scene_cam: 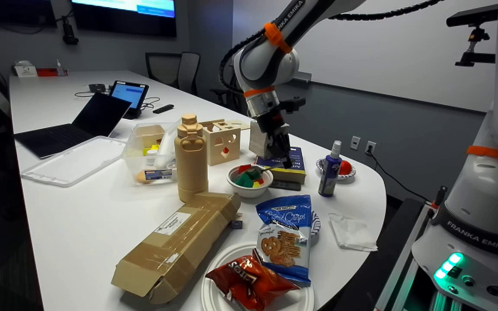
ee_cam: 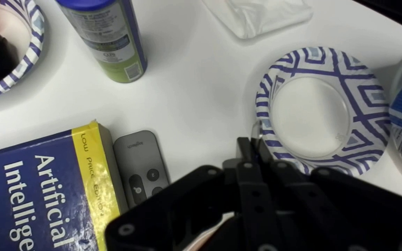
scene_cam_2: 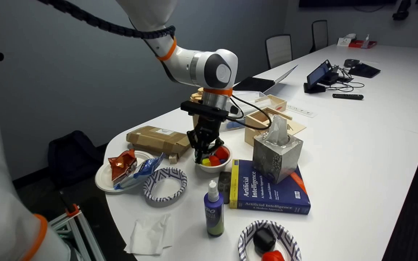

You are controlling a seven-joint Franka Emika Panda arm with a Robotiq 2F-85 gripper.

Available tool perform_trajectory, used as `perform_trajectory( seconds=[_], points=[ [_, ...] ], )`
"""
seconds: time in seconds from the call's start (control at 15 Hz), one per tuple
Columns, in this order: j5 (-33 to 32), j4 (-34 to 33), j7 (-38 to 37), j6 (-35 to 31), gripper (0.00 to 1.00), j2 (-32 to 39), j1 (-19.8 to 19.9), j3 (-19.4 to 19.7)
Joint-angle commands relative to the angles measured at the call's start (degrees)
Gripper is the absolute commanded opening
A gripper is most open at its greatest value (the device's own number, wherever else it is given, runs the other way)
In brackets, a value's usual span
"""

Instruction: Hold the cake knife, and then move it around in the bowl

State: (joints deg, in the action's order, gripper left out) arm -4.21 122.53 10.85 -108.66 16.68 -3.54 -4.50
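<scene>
See a long white table running toward the upper left of an exterior view, past a laptop and chairs, with a partly lit screen above and a whiteboard at upper right. Find the bowl near centre frame there, white, holding coloured pieces, near a blue book. Note the gripper drawn narrow on the silver cake knife, angled down into the bowl.

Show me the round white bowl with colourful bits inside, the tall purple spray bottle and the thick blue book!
Round white bowl (scene_cam: 249,193), in an exterior view: outer wall.
Tall purple spray bottle (scene_cam_2: 214,214), in an exterior view: its body.
Thick blue book (ee_cam: 44,195), in the wrist view: front cover.
</scene>
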Motion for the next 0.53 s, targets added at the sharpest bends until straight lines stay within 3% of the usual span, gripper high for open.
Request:
perform_trajectory(
  seconds=[0.0,0.47],
  points=[
    [-3.7,-1.7,-3.9,3.6,0.01,0.6,-1.0,0.6],
    [-6.7,-1.3,-9.6,-1.0,0.01,0.8,-2.1,0.2]
  ],
)
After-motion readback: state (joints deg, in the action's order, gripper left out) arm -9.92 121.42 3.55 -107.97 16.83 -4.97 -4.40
